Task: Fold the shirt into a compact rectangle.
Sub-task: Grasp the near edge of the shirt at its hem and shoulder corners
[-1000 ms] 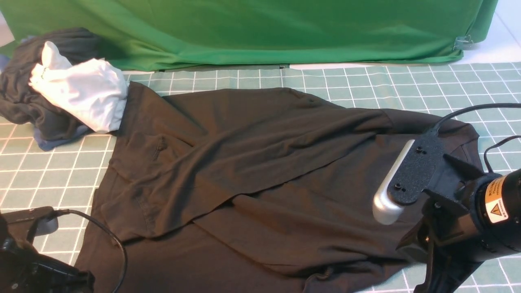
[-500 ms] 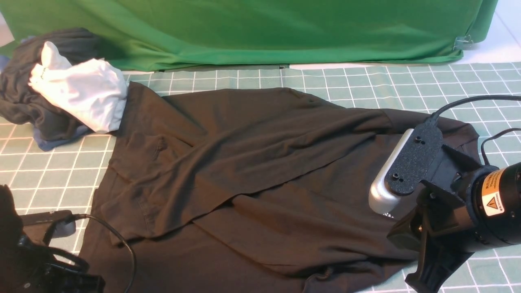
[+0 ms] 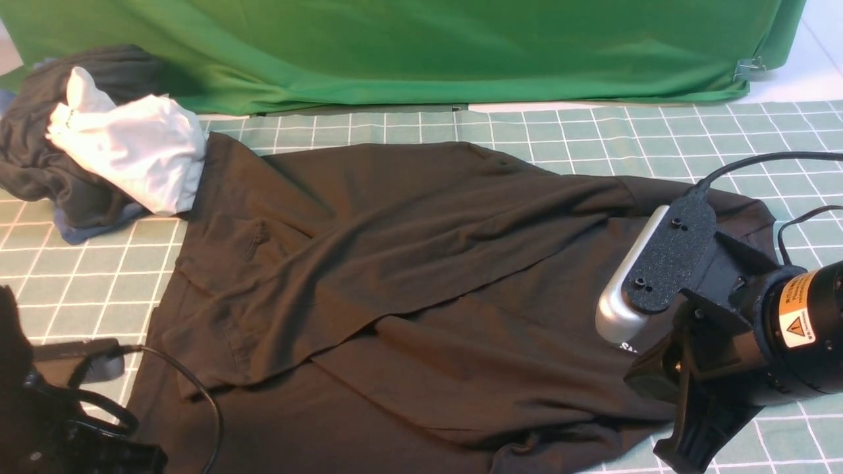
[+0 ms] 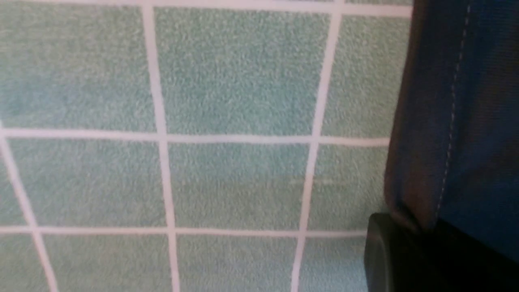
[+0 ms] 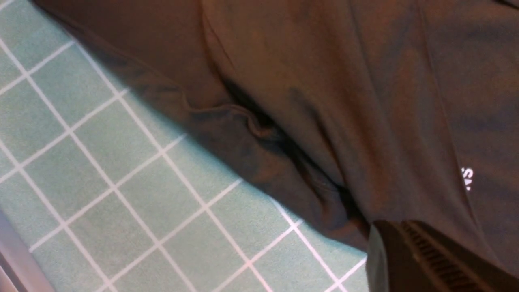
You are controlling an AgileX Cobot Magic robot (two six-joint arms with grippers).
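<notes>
The dark brown-black shirt (image 3: 408, 250) lies spread across the checked mat, with one side folded over its middle. My right gripper (image 3: 678, 447) is at the shirt's near right edge, shut on nothing, above its fabric (image 5: 365, 81). A bit of white print (image 3: 625, 347) shows beside the wrist. In the left wrist view my left gripper (image 4: 417, 235) is shut on a stitched hem of the shirt (image 4: 466, 101). In the front view the left arm (image 3: 66, 434) shows, at the near left corner; its jaws are hidden.
A small white garment (image 3: 132, 151) lies on a dark grey one (image 3: 33, 158) at the far left, touching the shirt's corner. A green cloth (image 3: 421, 52) hangs along the back. The teal checked mat (image 3: 593, 138) covers the table. Cables trail from both wrists.
My left arm came in toward the shirt's near left edge and its gripper shut on the hem. The right arm shifted a little left, and the white print came into view.
</notes>
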